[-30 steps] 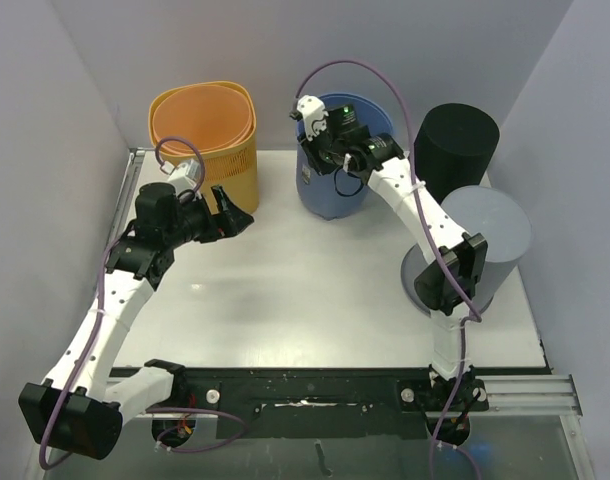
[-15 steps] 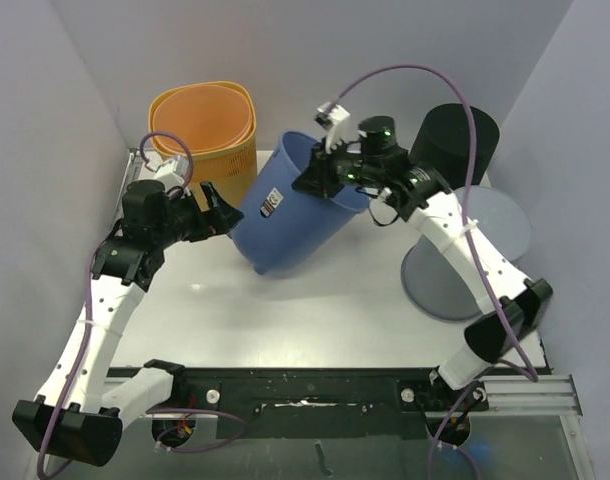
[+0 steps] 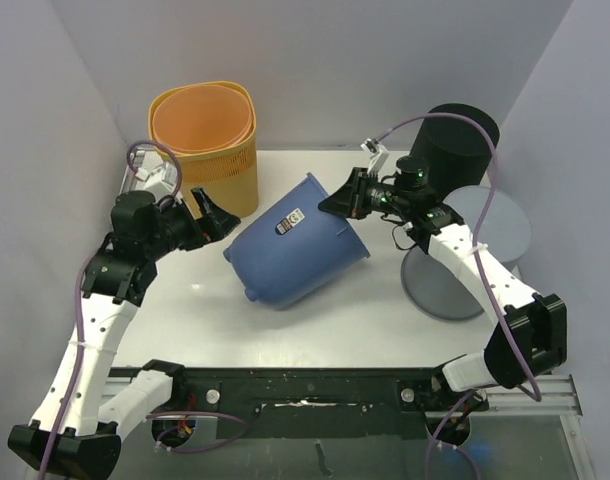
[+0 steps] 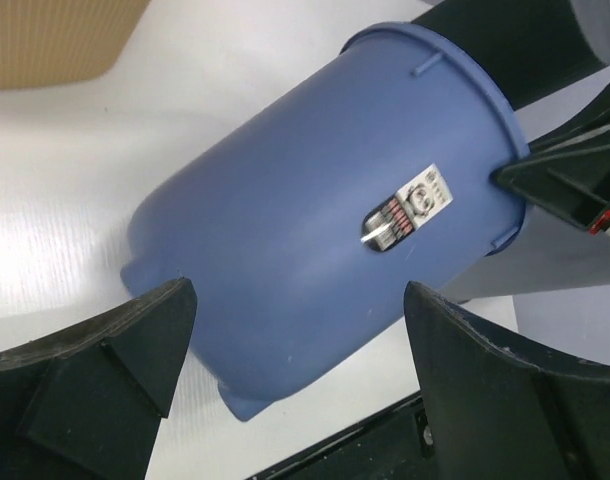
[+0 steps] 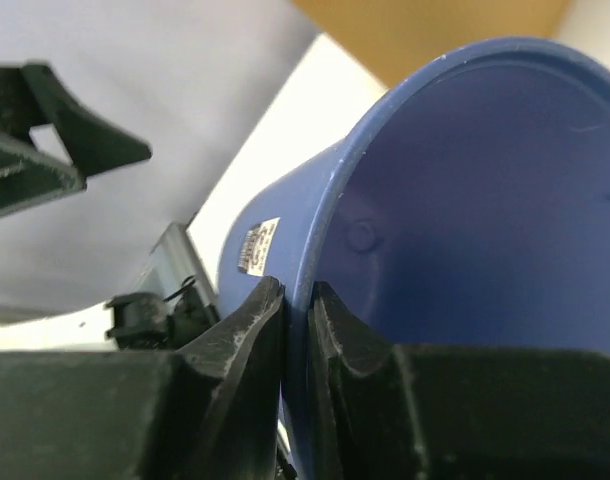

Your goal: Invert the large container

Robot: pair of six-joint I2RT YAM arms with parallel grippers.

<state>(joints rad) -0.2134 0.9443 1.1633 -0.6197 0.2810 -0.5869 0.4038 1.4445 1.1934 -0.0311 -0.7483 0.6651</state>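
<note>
**A:** Starting nearest us, what do we see?

**B:** Beyond the arm bases is the white table (image 3: 385, 320). On it the blue plastic bin (image 3: 295, 255) is tipped onto its side, base toward the left arm and mouth toward the right. A second ago we had it standing upright at the back. Half a second ago it was leaning.

**A:** Who is doing the tipping?

**B:** The right gripper (image 3: 337, 203). Its fingers are pinched narrow on the bin's rim, one inside the mouth and one outside. A second ago they stood a little wider at that rim.

**A:** And the left gripper (image 3: 213, 215)?

**B:** Its fingers are spread wide and hold nothing. From its wrist camera we see them framing the bin's base end without touching the plastic.

**A:** What lies farther back?

**B:** The grey bin (image 3: 485, 240) is at the right, just behind the right forearm. The black bin (image 3: 460, 135) is behind that, and the orange basket (image 3: 210, 130) is in the back left corner. None of them touches the blue bin.

**A:** So where do we stand on the task?

**B:** By our reading, about halfway. The bin has gone from upright to lying over, and the rim grip looks firm enough to carry the turn. We judge it still needs the mouth brought down to the table. The open left gripper looks well placed to steady the base if the bin rolls.
</note>
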